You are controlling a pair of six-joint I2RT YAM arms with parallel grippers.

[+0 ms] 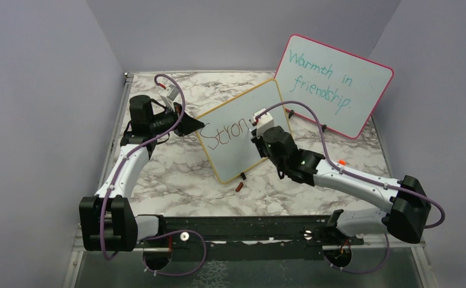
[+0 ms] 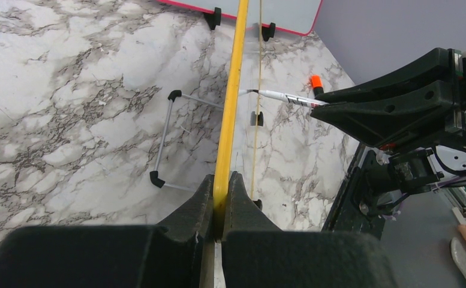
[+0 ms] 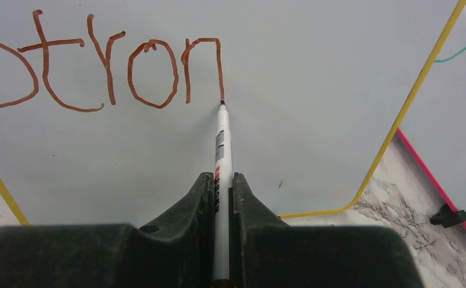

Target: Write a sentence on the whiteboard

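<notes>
The whiteboard (image 3: 314, 90) is held tilted between the two pincers, over a marble table (image 1: 176, 174). Whether its feet rest on the table cannot be told. Its yellow frame is clamped at one edge by the left pincer (image 2: 221, 186), whose jaws are closed tight on it.

The sentence (image 3: 104, 66) is only started. "Stron" is written in red-brown letters just ahead of the right pincer (image 3: 222, 186). A marker (image 3: 222, 144) is gripped in that pincer, the jaws shut on its barrel. The tip is pressed to the board at the foot of the "n".

The task is judged to be at an early stage. Five letters are done, the word looks unfinished, and the rest of the sentence is left to be written. Plenty of blank board is left beyond the tip and below it.

Tip contact and letter shapes are shown clearly only by the right wrist view. The board is seen edge-on only in the left wrist view, where the clamp on the frame is plain. A wire stand (image 2: 164, 138) is also seen there, lying on the table ahead of the left pincer.

Only the top view takes in the whole of a pink board (image 1: 332, 84) with teal writing, propped well beyond the right pincer. A small red-brown piece (image 1: 239, 187), possibly a cap, is also seen there on the table, nearer the bases than that pincer.
</notes>
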